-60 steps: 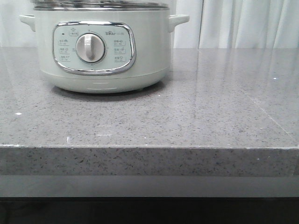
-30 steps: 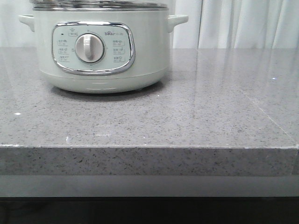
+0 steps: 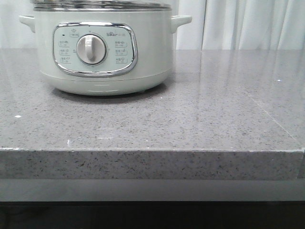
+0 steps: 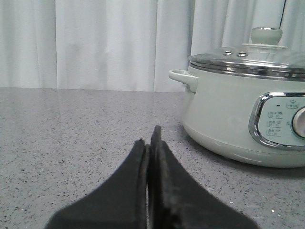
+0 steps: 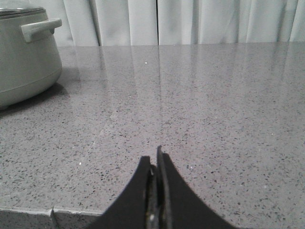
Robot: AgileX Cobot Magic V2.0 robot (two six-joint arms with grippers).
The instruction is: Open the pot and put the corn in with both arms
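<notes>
- The desk [image 3: 200, 119], a grey speckled stone slab, looks the same as half a second ago; white curtains [image 3: 248, 24] hang behind it.
- The pot [image 3: 102, 52] has barely changed against the frame a second back: it sits a touch further toward the robot's left, and against half a second ago I see no shift.
- There is one pot, standing on the far left part of the desk, its chrome-rimmed panel and single white dial [image 3: 91, 49] facing forward.
- In the front view its top is cut off by the picture's edge; the left wrist view shows the glass lid [image 4: 248, 59] with its knob [image 4: 266, 36] seated on the steel rim.
- Two side handles show from the front; each wrist view catches only one.
- Two tools: the left tool [image 4: 151, 138] has its black fingers pressed together with nothing between them, near the pot's side.
- The right tool [image 5: 155, 160] is likewise closed up tight and empty, over bare desk, well apart from the pot.
- Neither arm appears in the front view.
- The panel's small print is too fine to read.
</notes>
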